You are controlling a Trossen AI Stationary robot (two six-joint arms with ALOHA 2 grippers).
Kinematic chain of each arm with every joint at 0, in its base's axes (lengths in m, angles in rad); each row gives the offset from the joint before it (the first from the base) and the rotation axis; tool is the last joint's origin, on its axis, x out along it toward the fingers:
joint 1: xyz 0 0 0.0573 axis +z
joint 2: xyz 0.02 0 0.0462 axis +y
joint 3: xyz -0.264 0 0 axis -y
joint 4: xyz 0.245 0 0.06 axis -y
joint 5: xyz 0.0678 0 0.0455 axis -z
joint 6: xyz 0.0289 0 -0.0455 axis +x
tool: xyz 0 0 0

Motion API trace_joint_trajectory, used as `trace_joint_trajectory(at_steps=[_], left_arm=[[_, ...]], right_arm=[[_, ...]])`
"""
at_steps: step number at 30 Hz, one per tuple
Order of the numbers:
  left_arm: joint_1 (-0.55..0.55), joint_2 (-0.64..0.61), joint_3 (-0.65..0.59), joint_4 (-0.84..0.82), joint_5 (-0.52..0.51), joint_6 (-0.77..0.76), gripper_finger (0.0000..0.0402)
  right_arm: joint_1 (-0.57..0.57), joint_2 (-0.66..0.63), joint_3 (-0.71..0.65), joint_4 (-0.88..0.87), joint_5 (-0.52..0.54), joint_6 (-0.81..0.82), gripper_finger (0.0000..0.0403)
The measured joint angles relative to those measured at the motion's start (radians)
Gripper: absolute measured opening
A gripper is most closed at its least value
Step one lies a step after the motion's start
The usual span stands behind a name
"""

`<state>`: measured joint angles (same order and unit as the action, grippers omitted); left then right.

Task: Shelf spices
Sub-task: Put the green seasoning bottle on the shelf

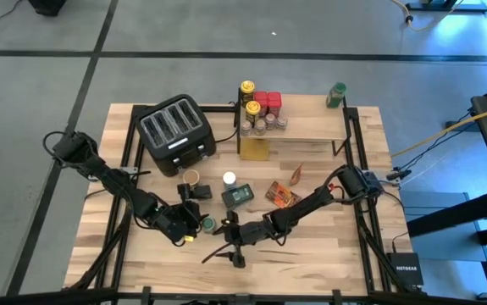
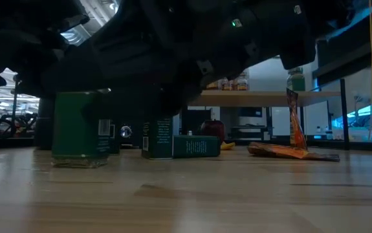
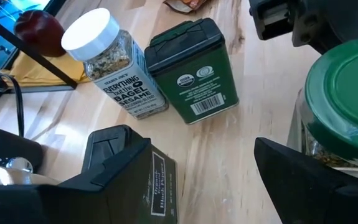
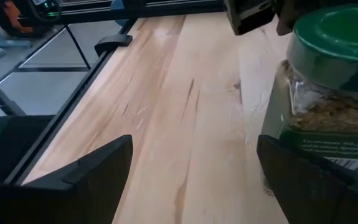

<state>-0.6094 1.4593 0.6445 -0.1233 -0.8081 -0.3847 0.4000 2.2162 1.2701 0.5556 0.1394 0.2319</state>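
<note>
A green-lidded spice jar stands upright on the table between my two grippers. My left gripper is open just left of it. A black tin shows ahead between its fingers, and I cannot tell that they touch it. My right gripper is open and comes from the right. The jar stands just ahead of one of its fingers, outside the gap. Farther off a white-lidded jar and a green tin rest on the table. The shelf carries several jars with yellow and red lids.
The black toaster stands at the far left. A tan-lidded jar and two foil packets lie mid-table. A green-topped jar stands on the shelf's right end. Bare wood lies along the near edge.
</note>
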Motion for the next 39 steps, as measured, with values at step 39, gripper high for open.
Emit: trace_joint_trajectory(at_steps=[39], left_arm=[[-0.112,0.0,0.0,-0.074,0.046,-0.211,0.0279]], right_arm=[[-0.002,-0.164,0.002,-0.322,0.21,-0.019,0.035]])
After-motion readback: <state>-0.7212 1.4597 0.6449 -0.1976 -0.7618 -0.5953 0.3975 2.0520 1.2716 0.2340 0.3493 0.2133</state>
